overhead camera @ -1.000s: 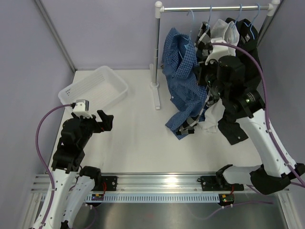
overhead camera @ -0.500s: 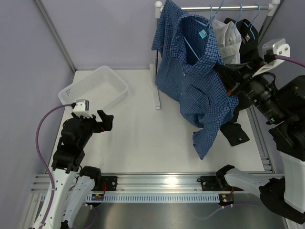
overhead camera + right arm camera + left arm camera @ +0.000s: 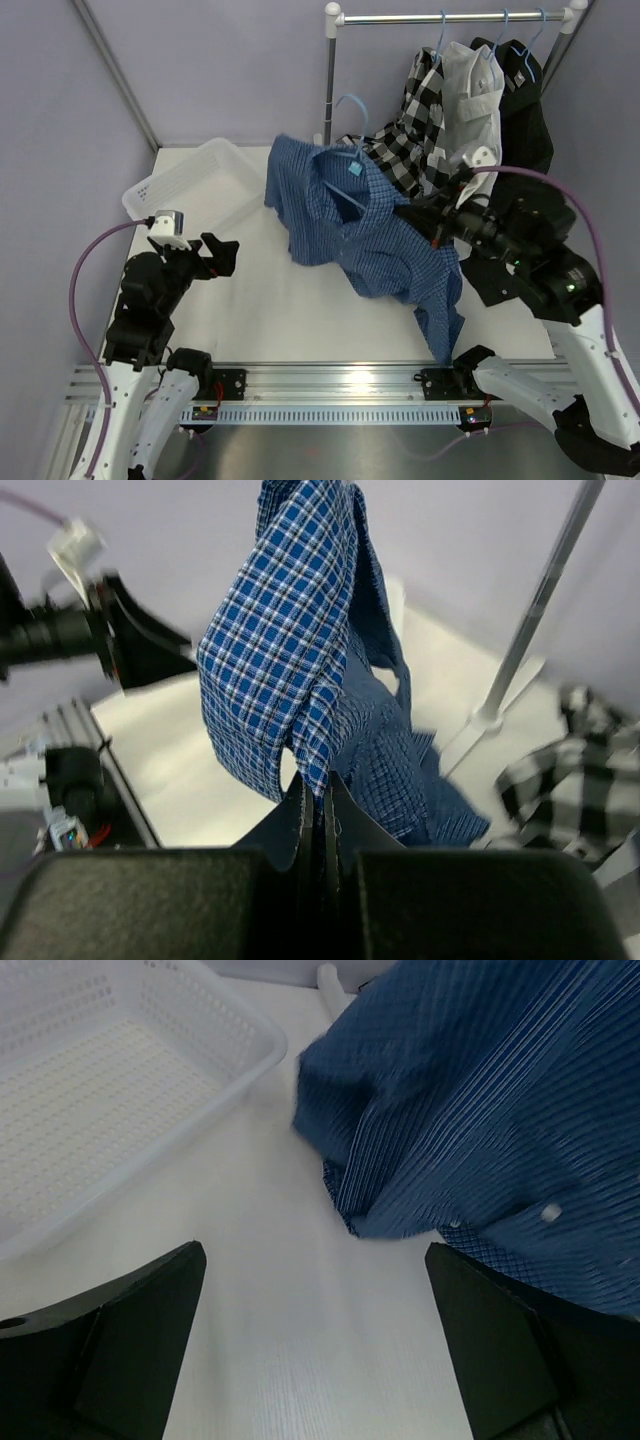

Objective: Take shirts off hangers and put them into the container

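Blue shirt (image 3: 385,250) hangs mid-frame, pinched tight by the right gripper (image 3: 320,805), so the wide-open left gripper (image 3: 222,252) at lower left should gently pull the hanger (image 3: 361,128) out before the shirt drops into the container (image 3: 185,175) at upper left.

The white table (image 3: 260,300) carries 1 white perforated basket (image 3: 190,185) just ahead-left of the left gripper (image 3: 222,252), and the rack's foot (image 3: 329,205) farther ahead-right.
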`<state>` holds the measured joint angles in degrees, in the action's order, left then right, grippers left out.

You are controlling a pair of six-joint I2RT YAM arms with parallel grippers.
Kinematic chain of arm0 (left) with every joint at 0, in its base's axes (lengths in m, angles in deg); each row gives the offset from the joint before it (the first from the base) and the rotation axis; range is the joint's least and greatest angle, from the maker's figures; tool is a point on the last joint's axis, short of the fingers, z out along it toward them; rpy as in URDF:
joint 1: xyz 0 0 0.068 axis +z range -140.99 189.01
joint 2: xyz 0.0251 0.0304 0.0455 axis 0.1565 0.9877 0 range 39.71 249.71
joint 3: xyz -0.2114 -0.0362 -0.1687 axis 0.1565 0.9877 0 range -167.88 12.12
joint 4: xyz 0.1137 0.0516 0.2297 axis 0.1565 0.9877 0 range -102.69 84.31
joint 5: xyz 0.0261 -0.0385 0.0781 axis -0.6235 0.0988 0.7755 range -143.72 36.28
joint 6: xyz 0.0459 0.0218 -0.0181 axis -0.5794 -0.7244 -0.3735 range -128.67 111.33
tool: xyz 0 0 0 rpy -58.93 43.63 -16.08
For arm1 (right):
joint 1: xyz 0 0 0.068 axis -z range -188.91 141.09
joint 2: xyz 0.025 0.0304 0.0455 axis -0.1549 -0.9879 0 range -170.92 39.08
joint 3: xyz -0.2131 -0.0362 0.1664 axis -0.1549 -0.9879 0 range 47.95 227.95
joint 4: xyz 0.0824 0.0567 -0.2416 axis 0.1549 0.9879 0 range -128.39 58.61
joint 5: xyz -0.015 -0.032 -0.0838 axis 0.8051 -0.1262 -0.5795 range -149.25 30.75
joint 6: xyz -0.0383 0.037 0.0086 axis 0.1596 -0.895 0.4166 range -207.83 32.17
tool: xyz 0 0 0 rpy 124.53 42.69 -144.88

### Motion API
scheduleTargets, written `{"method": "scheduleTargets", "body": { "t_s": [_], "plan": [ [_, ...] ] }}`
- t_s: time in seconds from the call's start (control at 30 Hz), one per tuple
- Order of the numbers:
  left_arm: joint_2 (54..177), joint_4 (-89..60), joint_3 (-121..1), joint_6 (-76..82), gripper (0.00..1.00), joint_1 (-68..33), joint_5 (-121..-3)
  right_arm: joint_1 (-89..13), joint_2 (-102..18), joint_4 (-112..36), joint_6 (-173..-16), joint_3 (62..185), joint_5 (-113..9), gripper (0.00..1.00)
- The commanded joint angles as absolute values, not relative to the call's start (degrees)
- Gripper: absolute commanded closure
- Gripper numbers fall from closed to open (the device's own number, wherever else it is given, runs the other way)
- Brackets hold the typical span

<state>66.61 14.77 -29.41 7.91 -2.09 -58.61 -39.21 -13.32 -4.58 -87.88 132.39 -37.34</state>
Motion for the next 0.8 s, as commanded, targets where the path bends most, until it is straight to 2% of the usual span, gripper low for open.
{"method": "scheduleTargets", "body": {
  "t_s": [0.0,0.17,0.37,0.63,0.77],
  "plan": [
    [65.2,11.3,-35.2,9.0,0.01,-2.5,-64.9,-39.1,-10.8,-11.0,-89.7,121.4,-32.2,1.0],
    [70.6,11.1,-41.8,11.8,0.01,-2.7,-72.7,-39.2,-10.7,-16.8,-92.2,107.9,-30.3,1.0],
    [80.5,10.4,-48.6,13.8,0.01,-10.1,-71.7,-39.6,-13.0,-20.8,-93.7,103.1,-29.2,1.0],
    [96.3,8.0,-59.8,13.2,0.02,-32.0,-55.3,-39.8,-13.1,-22.4,-94.5,102.7,-29.0,1.0],
    [103.6,7.6,-67.0,11.3,0.07,-37.9,-47.8,-39.8,-13.3,-22.0,-94.6,102.7,-29.0,1.0]
  ]
}}
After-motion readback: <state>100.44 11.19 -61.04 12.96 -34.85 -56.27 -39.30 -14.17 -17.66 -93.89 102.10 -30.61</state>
